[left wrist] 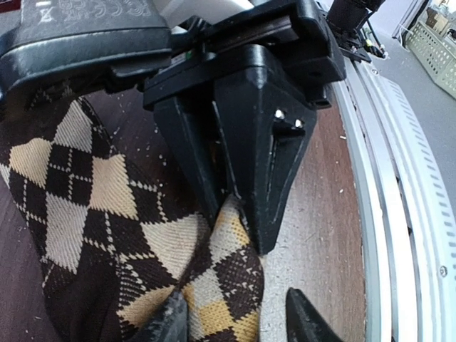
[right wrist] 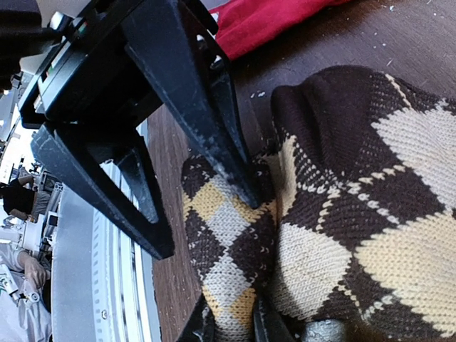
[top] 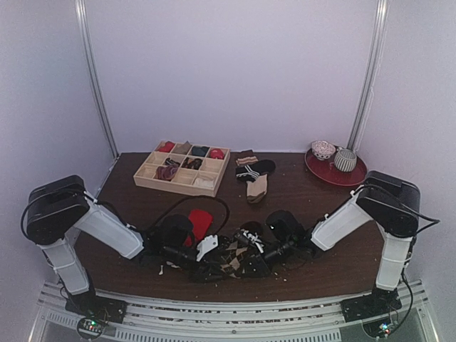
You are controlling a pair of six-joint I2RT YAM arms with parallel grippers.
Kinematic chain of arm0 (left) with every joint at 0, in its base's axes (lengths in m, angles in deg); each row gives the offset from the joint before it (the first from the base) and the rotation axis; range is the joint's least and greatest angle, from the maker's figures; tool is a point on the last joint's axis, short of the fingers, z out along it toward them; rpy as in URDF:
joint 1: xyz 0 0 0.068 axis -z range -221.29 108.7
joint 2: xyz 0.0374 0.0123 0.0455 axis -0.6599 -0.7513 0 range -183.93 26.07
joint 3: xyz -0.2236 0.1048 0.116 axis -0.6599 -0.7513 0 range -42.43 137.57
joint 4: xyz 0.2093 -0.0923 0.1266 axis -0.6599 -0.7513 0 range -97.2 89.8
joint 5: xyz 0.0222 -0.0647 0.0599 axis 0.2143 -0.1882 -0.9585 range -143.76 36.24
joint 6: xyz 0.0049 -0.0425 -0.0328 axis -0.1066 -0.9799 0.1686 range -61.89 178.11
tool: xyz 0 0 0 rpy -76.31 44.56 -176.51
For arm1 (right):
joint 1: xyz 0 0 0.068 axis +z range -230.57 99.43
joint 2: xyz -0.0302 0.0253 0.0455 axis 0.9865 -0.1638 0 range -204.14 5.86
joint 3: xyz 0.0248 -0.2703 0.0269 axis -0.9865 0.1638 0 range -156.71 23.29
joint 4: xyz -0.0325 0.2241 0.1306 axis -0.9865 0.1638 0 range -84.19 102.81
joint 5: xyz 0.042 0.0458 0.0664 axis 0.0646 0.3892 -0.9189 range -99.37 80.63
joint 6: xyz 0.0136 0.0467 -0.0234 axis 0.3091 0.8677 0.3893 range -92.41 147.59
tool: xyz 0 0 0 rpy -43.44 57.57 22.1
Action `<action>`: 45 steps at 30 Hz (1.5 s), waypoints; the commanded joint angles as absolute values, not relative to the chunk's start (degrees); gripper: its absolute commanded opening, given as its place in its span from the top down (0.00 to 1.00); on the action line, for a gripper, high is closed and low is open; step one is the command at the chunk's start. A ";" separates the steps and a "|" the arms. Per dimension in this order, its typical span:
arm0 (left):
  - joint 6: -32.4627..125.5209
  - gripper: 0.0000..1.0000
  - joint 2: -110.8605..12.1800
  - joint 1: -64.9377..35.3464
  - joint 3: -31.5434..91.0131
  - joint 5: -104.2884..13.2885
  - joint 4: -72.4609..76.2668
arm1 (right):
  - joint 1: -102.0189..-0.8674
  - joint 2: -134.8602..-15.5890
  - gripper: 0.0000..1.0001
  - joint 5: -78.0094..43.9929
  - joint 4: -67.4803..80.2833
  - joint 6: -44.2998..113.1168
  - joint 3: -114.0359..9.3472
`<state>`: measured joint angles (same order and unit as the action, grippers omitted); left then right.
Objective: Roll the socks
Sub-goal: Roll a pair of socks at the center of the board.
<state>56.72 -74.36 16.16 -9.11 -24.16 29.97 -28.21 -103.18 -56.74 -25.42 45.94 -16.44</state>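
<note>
Counting the task's things gives you two socks: one argyle sock (top: 231, 255) and one red sock (top: 200, 222), both on the table (top: 299, 192) near its front edge. The argyle one lies bunched between the two arms, so from above you cannot tell which way its long axis runs. The red one sits just behind it, running roughly from near to far, its near end hidden by the left arm. Your right fingers (left wrist: 263, 178) are pressed together on a fold of the argyle knit. Your left fingers (right wrist: 199, 107) stand apart, one tip on the same sock just beside that pinch and the other over bare wood. Farther back you have one striped sock (top: 253, 169) and one tan sock (top: 258, 189) lying together, one wooden tray (top: 146, 178) of compartments with rolled pairs in several, and one red plate (top: 320, 171) carrying two bowls (top: 345, 159).
</note>
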 commanded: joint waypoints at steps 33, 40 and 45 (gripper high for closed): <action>30.39 1.00 -86.58 11.44 -2.45 -19.17 5.16 | -10.85 -80.46 0.40 -9.08 -29.57 7.10 -3.11; 30.83 1.00 -87.30 11.44 -2.45 -18.84 4.46 | -10.71 -87.98 0.41 -8.18 -33.29 3.93 -5.60; 31.51 1.00 -87.73 11.43 -2.35 -18.64 4.02 | -10.27 -90.92 0.42 -7.14 -36.10 4.45 -6.55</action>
<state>31.76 -82.64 11.37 1.09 -14.47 20.92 -11.03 -89.34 -9.36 -31.60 5.49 -5.20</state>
